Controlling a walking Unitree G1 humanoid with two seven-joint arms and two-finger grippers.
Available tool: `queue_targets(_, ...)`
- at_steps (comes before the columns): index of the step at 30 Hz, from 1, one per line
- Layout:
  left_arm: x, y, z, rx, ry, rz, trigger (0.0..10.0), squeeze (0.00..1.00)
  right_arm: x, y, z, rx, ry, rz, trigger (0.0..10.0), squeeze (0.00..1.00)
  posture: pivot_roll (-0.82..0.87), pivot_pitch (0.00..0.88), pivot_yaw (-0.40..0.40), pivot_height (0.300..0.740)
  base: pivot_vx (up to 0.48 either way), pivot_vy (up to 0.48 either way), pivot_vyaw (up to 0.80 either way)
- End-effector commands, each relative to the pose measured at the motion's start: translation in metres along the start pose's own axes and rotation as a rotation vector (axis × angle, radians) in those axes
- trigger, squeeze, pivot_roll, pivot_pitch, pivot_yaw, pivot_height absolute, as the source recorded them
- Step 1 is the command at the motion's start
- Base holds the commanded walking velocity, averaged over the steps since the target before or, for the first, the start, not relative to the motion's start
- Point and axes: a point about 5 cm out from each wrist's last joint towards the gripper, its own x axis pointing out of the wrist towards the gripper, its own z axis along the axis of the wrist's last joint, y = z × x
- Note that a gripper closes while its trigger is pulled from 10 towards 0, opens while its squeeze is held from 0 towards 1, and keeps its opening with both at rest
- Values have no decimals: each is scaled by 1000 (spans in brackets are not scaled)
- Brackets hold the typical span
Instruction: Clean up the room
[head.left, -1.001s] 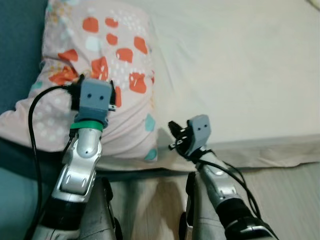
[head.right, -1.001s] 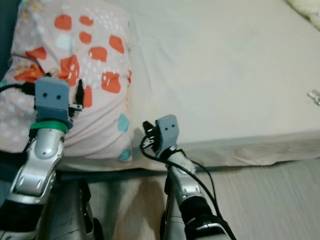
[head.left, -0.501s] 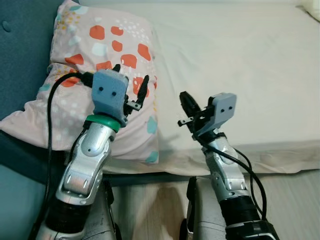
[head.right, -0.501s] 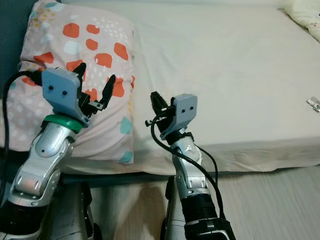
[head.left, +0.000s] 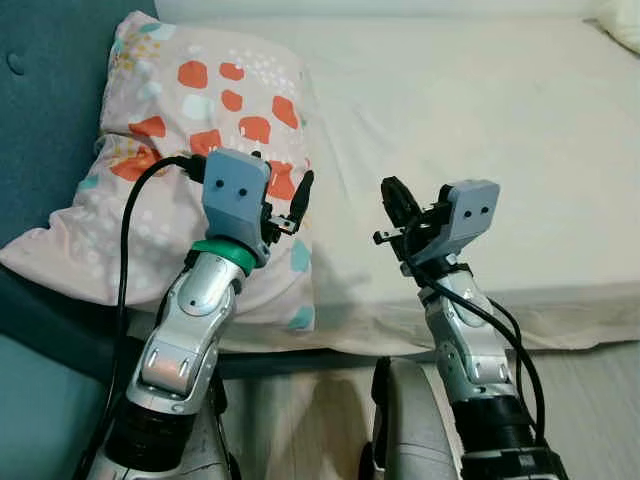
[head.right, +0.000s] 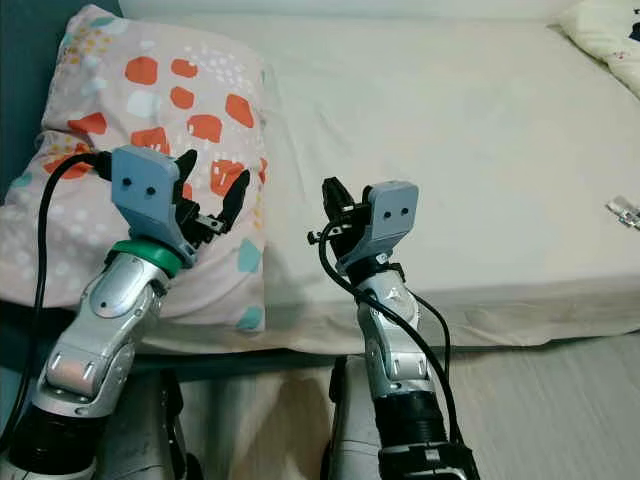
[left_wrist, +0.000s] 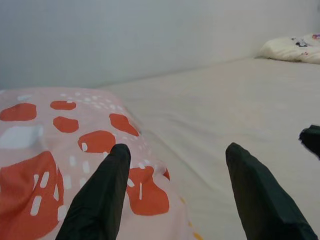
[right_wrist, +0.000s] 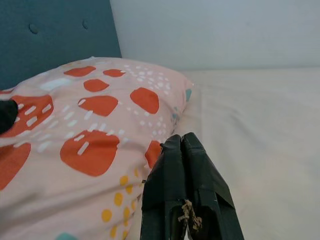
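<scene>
Left eye view: a pink pillow (head.left: 195, 110) printed with orange, teal and white blotches lies at the head of a bed (head.left: 500, 130) covered by a cream sheet, its left side against a dark teal headboard (head.left: 45, 90). The left hand (head.left: 285, 200) is raised over the pillow's near right corner, its two black fingers spread apart with nothing between them. The right hand (head.left: 398, 205) is raised over the bare sheet just beside the pillow's edge, its fingers pressed together on nothing. A black cable (head.left: 125, 260) loops from the left wrist down along the silver arm. Pale wooden floor (head.left: 590, 390) shows below the mattress edge.

Right eye view: the same scene, with a second, pale pillow (head.right: 605, 35) at the far right corner of the bed and a small, clear-looking object (head.right: 622, 210) near the bed's right edge (too small to identify).

Left wrist view: two black fingers (left_wrist: 102, 195) stand wide apart, the patterned pillow beneath the one and the cream sheet beneath the other. A light wall (left_wrist: 125, 35) rises behind the bed, and the pale pillow lies far off on the sheet.

Right wrist view: the two fingers (right_wrist: 187, 195) are shut tight against each other (some brownish fluff clings near their base). Beyond them lie the patterned pillow, the tufted teal headboard and the wall.
</scene>
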Motion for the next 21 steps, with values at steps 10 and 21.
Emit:
queue_targets(10, 4, -8, -4, 20, 13, 3, 10000, 0, -2, -7, 2, -19, 26, -22, 10000, 0, 32, 15, 2, 609, 0, 0, 0)
queue_targets(21, 9, -12, -1, 8, 0, -8, 10000, 0, -6, -15, -2, -26, 57, -50, 10000, 0, 30, 14, 4, 653, 0, 0, 0)
